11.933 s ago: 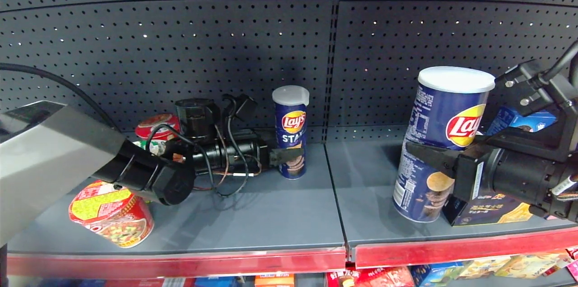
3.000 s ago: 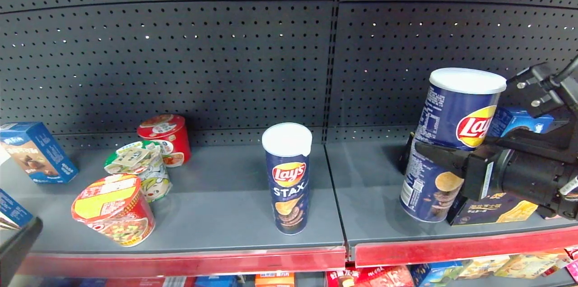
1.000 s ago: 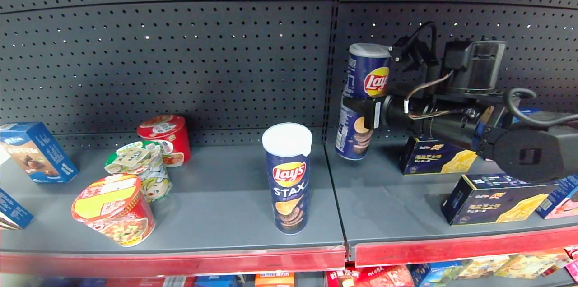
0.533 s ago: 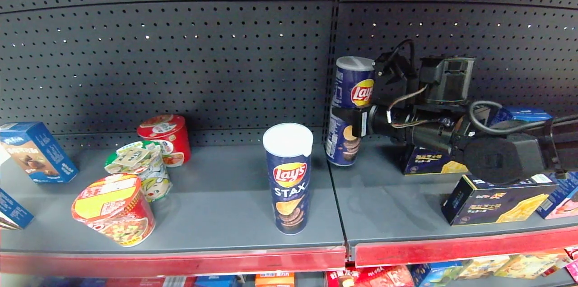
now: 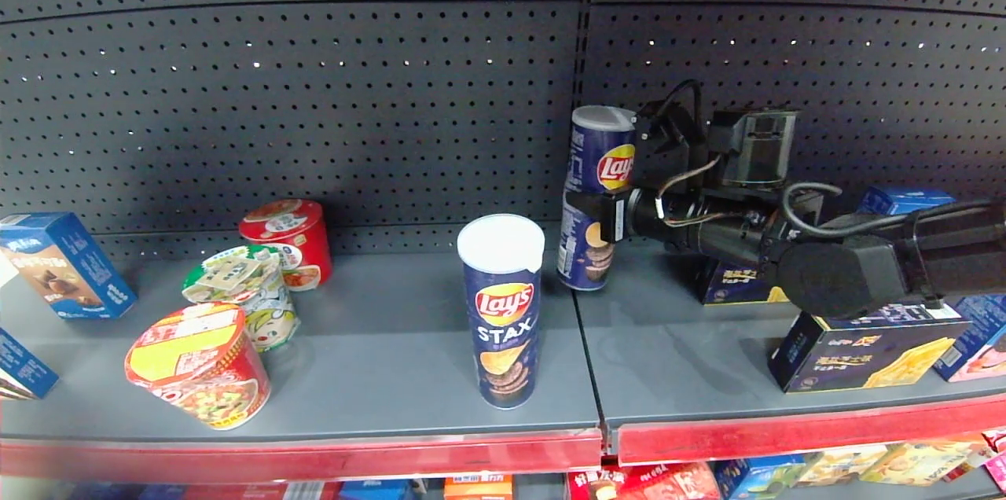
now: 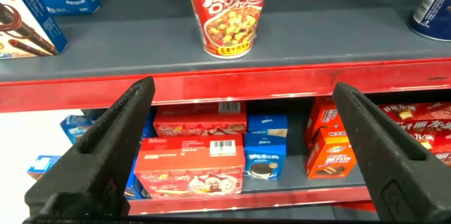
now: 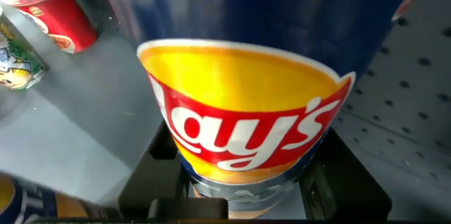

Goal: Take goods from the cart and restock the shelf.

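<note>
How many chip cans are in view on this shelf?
2. The front can stands upright near the front edge of the shelf, centre. The held can is farther back near the pegboard, gripped in the right pincer. Others may hide behind the arm.

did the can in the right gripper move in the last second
Yes: the held can has shifted left and lower, now overlapping the pegboard seam.

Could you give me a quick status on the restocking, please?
Right pincer shut on chip can, at back of shelf. Left pincer open, empty. Other chip can stands nearer, apart.
</note>
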Available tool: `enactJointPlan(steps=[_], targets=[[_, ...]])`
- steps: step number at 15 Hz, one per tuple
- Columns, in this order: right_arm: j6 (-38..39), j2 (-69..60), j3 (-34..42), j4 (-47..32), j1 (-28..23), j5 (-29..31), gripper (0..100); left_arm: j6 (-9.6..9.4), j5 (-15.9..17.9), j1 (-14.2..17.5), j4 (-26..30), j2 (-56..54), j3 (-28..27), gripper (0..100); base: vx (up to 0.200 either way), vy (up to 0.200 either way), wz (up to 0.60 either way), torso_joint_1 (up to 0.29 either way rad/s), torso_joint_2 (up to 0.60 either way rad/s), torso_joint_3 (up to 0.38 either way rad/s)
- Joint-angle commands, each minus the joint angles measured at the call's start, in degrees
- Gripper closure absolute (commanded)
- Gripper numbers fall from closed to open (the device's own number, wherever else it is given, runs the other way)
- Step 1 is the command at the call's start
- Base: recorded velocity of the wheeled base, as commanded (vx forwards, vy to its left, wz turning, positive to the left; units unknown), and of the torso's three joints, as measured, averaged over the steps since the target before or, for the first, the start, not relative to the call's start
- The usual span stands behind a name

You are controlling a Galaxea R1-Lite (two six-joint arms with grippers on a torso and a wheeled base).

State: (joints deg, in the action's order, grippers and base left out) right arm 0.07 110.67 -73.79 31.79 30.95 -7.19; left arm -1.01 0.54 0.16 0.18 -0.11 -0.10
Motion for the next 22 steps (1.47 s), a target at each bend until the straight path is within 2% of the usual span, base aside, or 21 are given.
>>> enactJointPlan(steps=[1, 7, 22], targets=[[-0.07, 3.59, -3.55, -0.06, 0.34, -0.01, 100, 0.05, -0.01, 0.02, -0.01, 0.20, 0.01, 0, 0.000, 0.000, 0.00, 0.000, 0.00, 0.000], [-0.51, 8.07, -7.60, 0.02, 2.53, 0.42, 100, -0.04, -0.01, 0.02, -0.01, 0.20, 0.01, 0, 0.000, 0.000, 0.00, 0.000, 0.00, 0.000], [-0.69, 13.00, -11.64, -0.24, 2.62, 1.04, 100, -0.04, -0.01, 0.02, -0.01, 0.20, 0.01, 0, 0.000, 0.000, 0.00, 0.000, 0.00, 0.000]])
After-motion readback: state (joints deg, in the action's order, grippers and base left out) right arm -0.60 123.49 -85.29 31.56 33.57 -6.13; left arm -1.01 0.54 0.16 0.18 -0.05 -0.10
